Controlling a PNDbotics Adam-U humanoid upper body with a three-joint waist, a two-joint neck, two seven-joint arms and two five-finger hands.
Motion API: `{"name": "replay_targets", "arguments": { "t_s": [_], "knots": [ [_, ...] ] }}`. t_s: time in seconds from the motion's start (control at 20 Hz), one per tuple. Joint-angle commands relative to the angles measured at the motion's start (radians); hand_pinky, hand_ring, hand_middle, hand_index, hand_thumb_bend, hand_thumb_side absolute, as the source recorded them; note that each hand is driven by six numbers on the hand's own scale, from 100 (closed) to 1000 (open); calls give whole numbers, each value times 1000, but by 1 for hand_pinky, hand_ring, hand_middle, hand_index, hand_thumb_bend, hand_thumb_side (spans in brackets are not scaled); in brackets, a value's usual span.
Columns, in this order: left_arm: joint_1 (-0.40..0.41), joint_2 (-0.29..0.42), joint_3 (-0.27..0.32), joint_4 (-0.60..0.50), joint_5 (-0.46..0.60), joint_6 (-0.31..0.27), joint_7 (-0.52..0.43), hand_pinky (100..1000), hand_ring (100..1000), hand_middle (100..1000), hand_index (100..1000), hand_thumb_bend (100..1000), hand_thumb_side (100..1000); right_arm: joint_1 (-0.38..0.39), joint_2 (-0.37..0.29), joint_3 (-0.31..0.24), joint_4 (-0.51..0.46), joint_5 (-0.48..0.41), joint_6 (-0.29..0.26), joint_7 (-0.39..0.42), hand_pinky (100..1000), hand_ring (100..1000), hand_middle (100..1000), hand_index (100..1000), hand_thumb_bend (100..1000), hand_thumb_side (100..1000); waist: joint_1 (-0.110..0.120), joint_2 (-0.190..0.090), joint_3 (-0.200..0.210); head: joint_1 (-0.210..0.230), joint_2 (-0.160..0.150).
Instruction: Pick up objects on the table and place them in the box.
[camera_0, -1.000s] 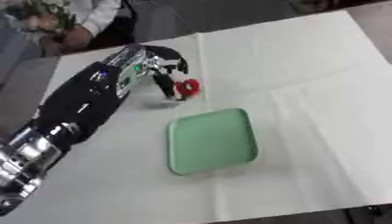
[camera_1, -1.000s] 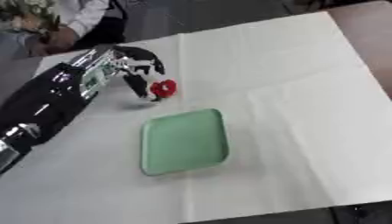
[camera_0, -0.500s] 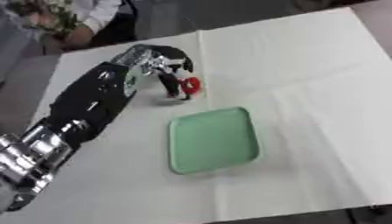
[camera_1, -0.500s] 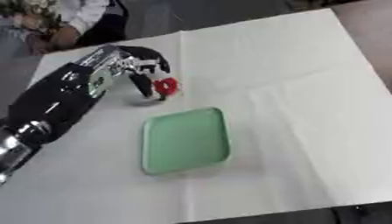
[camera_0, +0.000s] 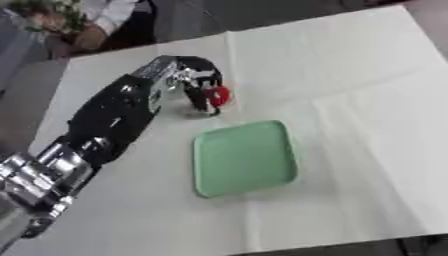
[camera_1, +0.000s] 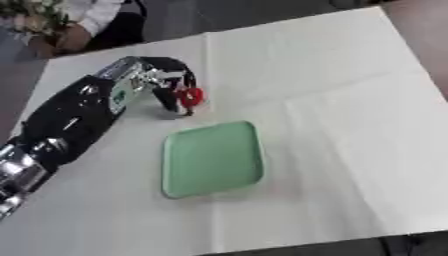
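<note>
left hand (camera_0: 199, 80) curled around a small red object (camera_0: 218, 95), just beyond the green tray's (camera_0: 243, 158) far edge.

white tablecloth (camera_0: 350, 75) covers the frame's middle and right | dark floor (camera_0: 262, 12) along the top edge | brown surface (camera_1: 424, 20) upper right corner

1. Table cover (camera_0: 350, 75): white cloth, matt, creased.
2. Tray (camera_0: 245, 157): pale green, smooth, plastic-looking, matt.
3. Left hand (camera_0: 199, 82): glossy black shell, silver metal joints.
4. Red object (camera_0: 219, 95): looks smooth, slightly shiny.
</note>
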Motion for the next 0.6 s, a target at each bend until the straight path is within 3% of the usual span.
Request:
{"name": "replay_targets", "arguments": {
  "t_s": [0.05,0.15,0.35,0.6],
  "knots": [
    [-19,27,12,-18,-8,5,55,100,100,240,492,100,821,-15,-10,0,-15,-3,1,3,100,439,384,439,158,405,-5,-18,3,3,-1],
    [-19,32,9,-22,-6,7,67,100,100,170,436,100,809,-12,-13,0,-15,-2,0,4,100,438,384,439,158,404,-5,-19,5,2,-1],
    [-18,50,2,-65,13,18,68,100,100,135,400,100,786,-4,-20,-3,-15,1,-1,2,100,434,381,439,158,403,-6,-22,14,-8,-1],
    [-15,108,-30,-238,88,59,44,100,100,116,381,100,784,11,-35,-6,-15,9,0,-2,100,428,377,438,157,401,-7,-28,31,-28,-1]
  ]
}}
